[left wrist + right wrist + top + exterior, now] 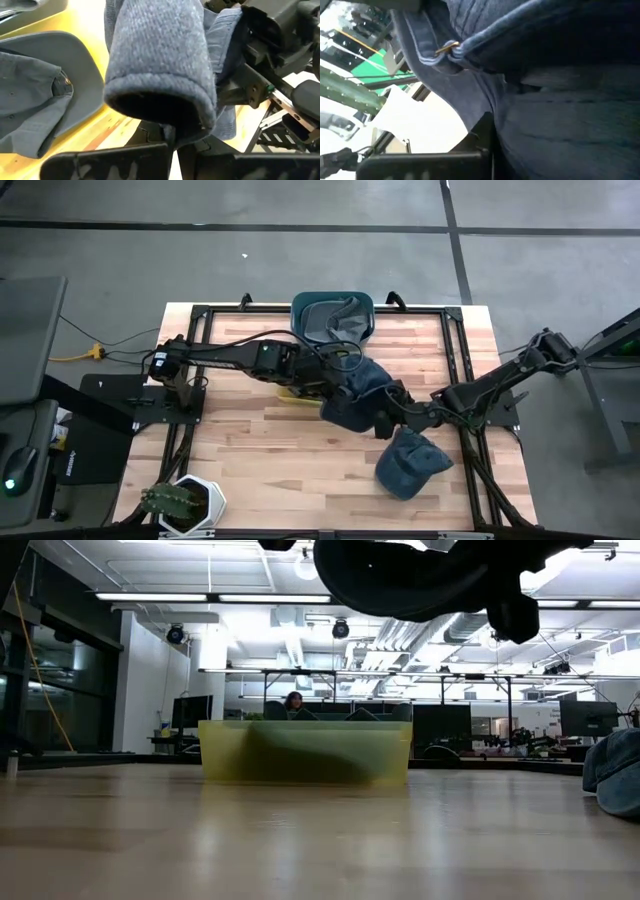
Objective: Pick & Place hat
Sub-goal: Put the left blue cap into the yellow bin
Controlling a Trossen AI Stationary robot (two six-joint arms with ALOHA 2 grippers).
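Both end effector tips sitting hidden under blue hat in high view. Left end effector clenching on hat, holding it raised over tabletop centre; right end effector clamping same hat from other side. Low view showing hat's dark underside, plus yellow bin, mostly covered in high view. Left wrist view alone showing grey cap lying in yellow bin. Hats visible in high view: three, counting second blue hat lying on tabletop and one in teal bin. Plant pot cut off at edge.
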